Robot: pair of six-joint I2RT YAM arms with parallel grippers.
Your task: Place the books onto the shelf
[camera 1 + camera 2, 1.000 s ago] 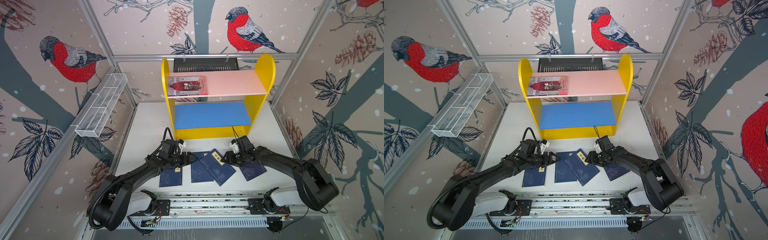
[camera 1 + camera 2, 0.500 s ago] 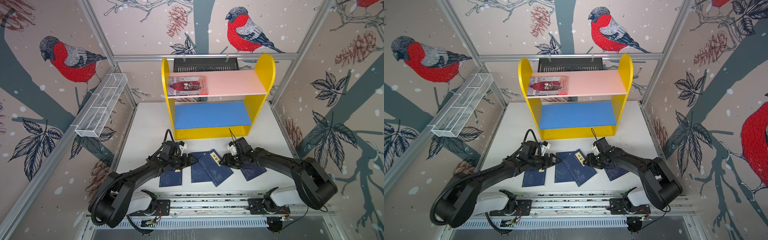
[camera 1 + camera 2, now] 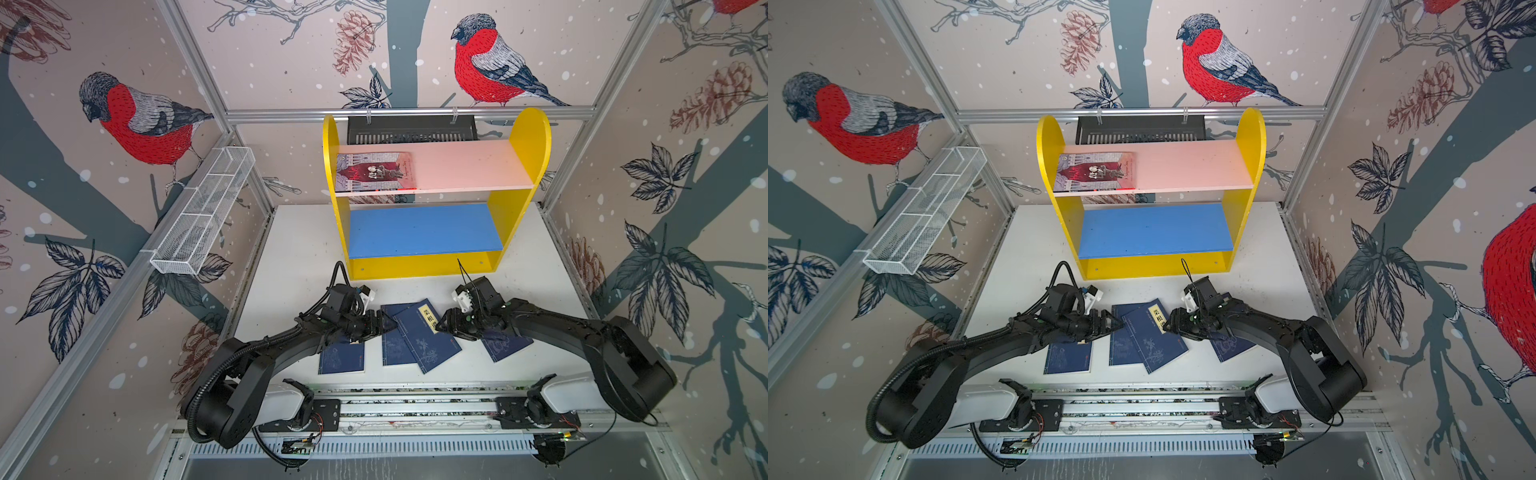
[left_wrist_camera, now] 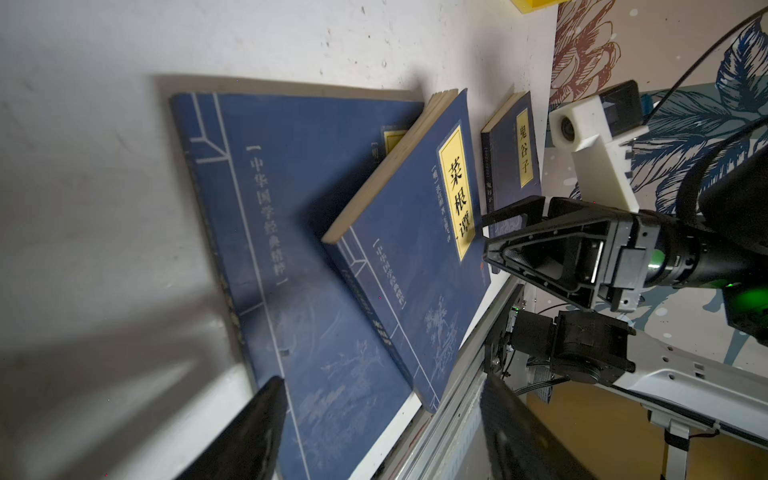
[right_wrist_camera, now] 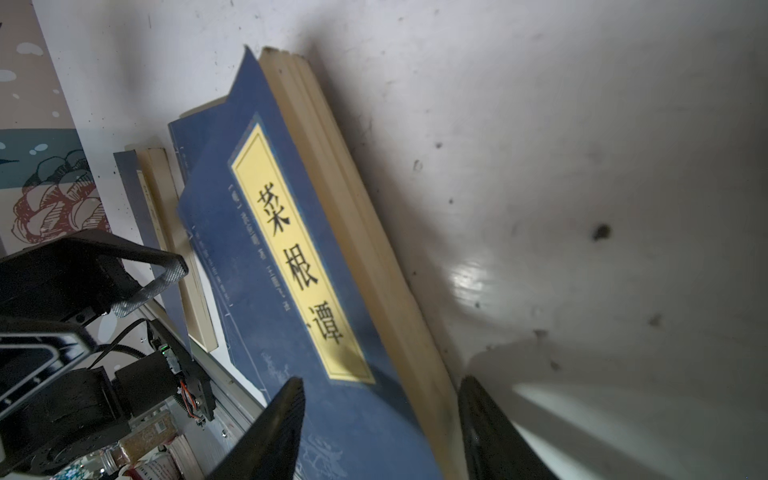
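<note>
The yellow shelf [image 3: 519,208] stands at the back, with a grey-lilac book [image 3: 374,171] lying flat on its pink upper board. Several navy books lie on the white table in front. One with a yellow label [image 3: 422,338] [image 5: 299,266] rests crooked over another [image 3: 392,349] [image 4: 291,232], one edge raised. My right gripper [image 3: 439,327] [image 5: 378,432] is open and straddles the labelled book's page edge. My left gripper [image 3: 386,323] [image 4: 382,432] is open, low at the under book's left edge. Two more navy books lie at the left [image 3: 341,358] and right [image 3: 507,344], partly under the arms.
A white wire basket [image 3: 203,216] hangs on the left wall. A black slotted tray [image 3: 411,129] hangs behind the shelf. The arms' base rail [image 3: 415,405] runs along the table's front edge, close in front of the books. Patterned walls close in both sides.
My right gripper has moved left onto the labelled book's edge, and that book has shifted slightly left. The left gripper has barely moved.
</note>
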